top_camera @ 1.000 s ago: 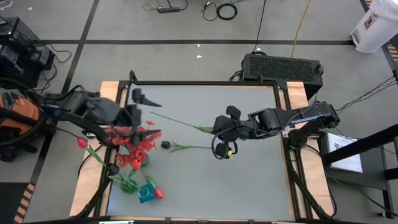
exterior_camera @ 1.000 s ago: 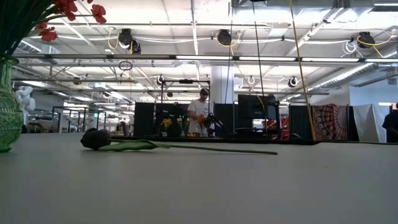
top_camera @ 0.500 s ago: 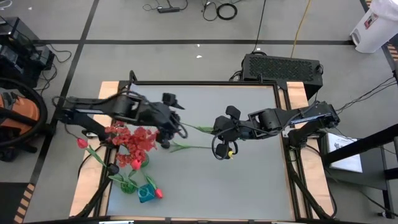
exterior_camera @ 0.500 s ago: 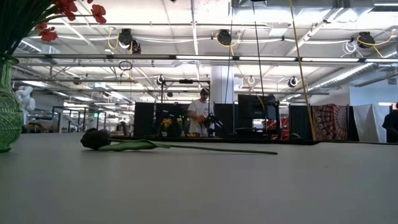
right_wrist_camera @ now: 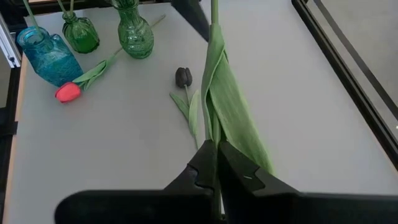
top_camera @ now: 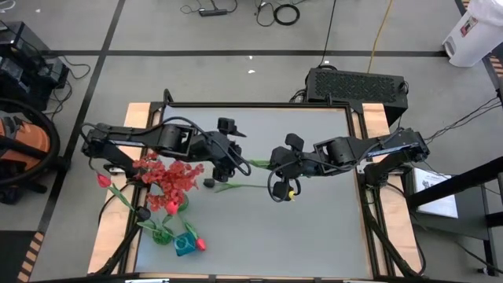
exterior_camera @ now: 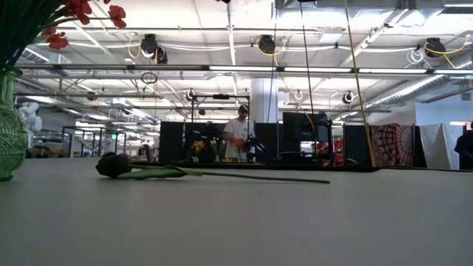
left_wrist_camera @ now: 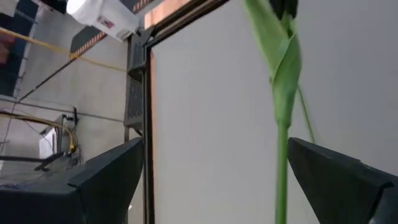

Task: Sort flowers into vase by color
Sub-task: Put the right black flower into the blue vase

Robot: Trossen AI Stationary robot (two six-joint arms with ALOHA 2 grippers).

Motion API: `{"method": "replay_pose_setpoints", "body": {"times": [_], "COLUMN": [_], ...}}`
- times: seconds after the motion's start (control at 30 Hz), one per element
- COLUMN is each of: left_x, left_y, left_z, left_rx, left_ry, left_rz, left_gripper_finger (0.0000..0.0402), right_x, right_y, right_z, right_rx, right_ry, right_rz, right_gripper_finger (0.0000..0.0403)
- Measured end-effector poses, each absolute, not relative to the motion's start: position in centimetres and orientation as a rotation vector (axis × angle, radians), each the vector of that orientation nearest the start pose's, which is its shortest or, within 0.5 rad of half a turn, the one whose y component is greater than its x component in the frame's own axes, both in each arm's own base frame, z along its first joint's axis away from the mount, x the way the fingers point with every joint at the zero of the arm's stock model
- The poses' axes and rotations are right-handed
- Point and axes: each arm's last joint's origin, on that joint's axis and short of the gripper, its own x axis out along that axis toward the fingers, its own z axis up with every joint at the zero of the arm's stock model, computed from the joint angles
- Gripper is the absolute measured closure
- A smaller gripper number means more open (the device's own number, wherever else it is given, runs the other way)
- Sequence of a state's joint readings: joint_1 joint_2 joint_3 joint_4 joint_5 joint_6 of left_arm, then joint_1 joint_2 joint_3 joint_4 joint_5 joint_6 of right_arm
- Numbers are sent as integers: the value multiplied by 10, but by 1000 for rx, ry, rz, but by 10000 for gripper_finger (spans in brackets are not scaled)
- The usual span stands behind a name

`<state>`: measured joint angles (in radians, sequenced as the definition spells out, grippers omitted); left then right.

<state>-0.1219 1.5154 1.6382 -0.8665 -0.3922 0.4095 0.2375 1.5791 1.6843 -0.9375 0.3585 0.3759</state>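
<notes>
"Flowers [right_wrist_camera: 217,93]: where's the one in play?"
"Stem clamped in my right claw [right_wrist_camera: 216,163] above the bench [top_camera: 314,220]; my left claw [top_camera: 228,159], spread wide, straddles it. Pulling unevenly could bend it."

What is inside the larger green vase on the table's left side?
The larger green vase holds red flowers, with stems visible entering its neck. How many stems, and anything lower inside, cannot be seen.

An industrial lab hall: exposed ceiling trusses [exterior_camera: 236,70], monitors [exterior_camera: 303,127], floor cables [top_camera: 287,13].
</notes>
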Motion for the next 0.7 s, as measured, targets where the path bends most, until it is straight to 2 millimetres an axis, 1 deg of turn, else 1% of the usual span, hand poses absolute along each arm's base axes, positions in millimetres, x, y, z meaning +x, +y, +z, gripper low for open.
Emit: {"method": "replay_pose_setpoints", "body": {"times": [0.13, 0.3, 0.7], "left_x": [309, 309, 309], "left_y": [-32, -37, -38], "left_z": [395, 395, 395], "left_rx": [561, 561, 546], "left_ry": [735, 729, 728], "left_rz": [54, 32, 35], "left_gripper_finger": [4, 4, 4], "right_x": [317, 317, 317], "right_y": [66, 66, 66], "right_z": [383, 383, 383], "right_rx": [110, 110, 110], "right_ry": [760, 760, 760], "right_rz": [-261, -262, -262], "right_gripper_finger": [403, 403, 403]}}
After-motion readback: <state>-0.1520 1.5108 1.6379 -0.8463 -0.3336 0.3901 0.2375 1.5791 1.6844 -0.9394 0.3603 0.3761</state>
